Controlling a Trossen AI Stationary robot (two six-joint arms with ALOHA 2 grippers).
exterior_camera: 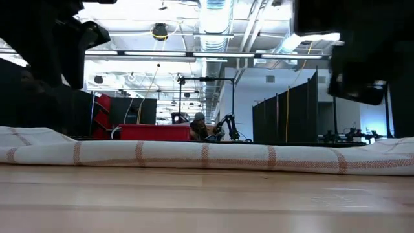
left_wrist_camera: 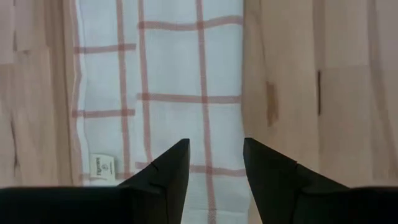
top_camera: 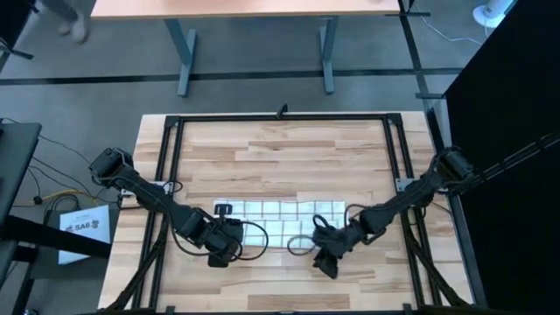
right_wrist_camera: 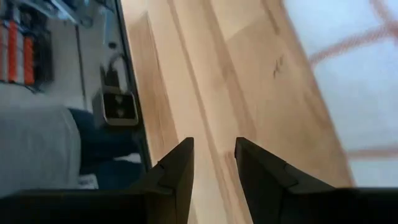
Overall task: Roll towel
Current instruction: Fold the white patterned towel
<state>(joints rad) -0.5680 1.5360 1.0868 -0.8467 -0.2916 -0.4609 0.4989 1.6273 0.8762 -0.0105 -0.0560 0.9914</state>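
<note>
On the table (top_camera: 289, 157), towel (top_camera: 280, 220) lies as a long flat band; its near edge showing between both arms. Left gripper (left_wrist_camera: 214, 163) and right gripper (right_wrist_camera: 214, 160) parted, empty. Tag (left_wrist_camera: 101, 167) visible only from left wrist.

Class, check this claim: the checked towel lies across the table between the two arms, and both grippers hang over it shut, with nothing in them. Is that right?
Not quite. The left gripper and right gripper are open, not shut: each wrist view shows a clear gap between the fingers. The rest stands: the towel lies across the table between the arms, as the high view shows, and nothing is held.
</note>
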